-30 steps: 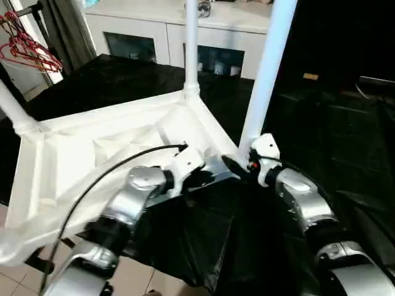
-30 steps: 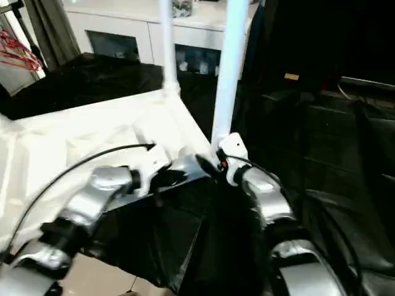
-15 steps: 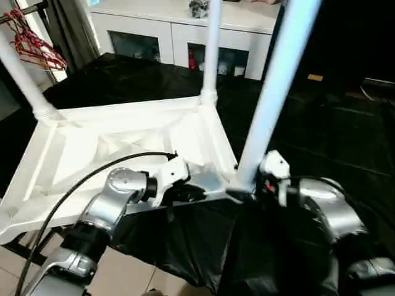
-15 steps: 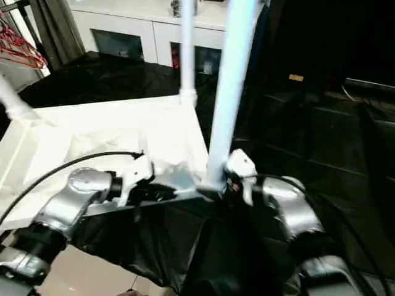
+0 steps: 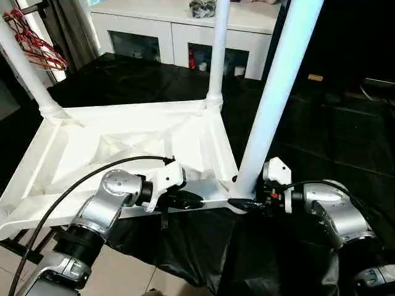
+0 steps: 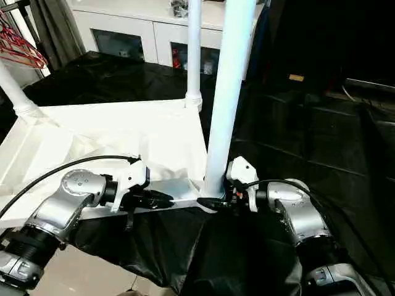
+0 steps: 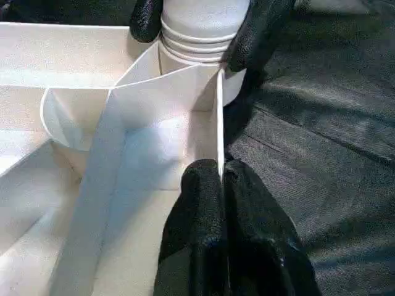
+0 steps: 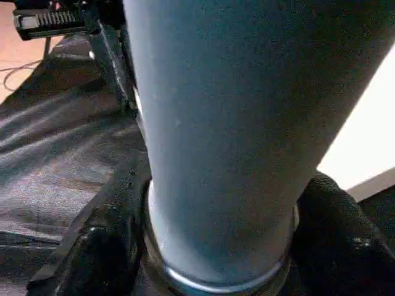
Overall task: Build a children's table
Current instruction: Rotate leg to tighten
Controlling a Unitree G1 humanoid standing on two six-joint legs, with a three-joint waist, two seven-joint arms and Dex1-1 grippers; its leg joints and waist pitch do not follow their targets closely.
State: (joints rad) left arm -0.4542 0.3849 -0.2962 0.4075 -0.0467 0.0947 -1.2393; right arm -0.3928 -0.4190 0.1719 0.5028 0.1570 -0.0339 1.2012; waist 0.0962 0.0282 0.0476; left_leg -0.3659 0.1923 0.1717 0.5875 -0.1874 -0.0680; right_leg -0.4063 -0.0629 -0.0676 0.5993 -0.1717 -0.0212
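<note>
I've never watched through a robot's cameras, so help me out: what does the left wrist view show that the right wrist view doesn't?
Left wrist view alone: the left jaws pinching a thin rim wall of the white plastic ribbed tabletop, plus the corner socket. Right wrist view alone: the outside of the black left gripper with bare floor behind it. Both: the long round white tube leg gripped at its base by the right jaws, and the wrinkled black cloth beneath.

The tabletop point(image 5: 123, 132) is plain white with raised ribs – its legs point(image 5: 274, 98) white too, bluish in shade. Just under both black grippers point(image 5: 244, 203) lies a glossy black sheet point(image 5: 321, 129). Beyond them, a white cabinet point(image 5: 179, 34) and red hangers point(image 5: 37, 52).
</note>
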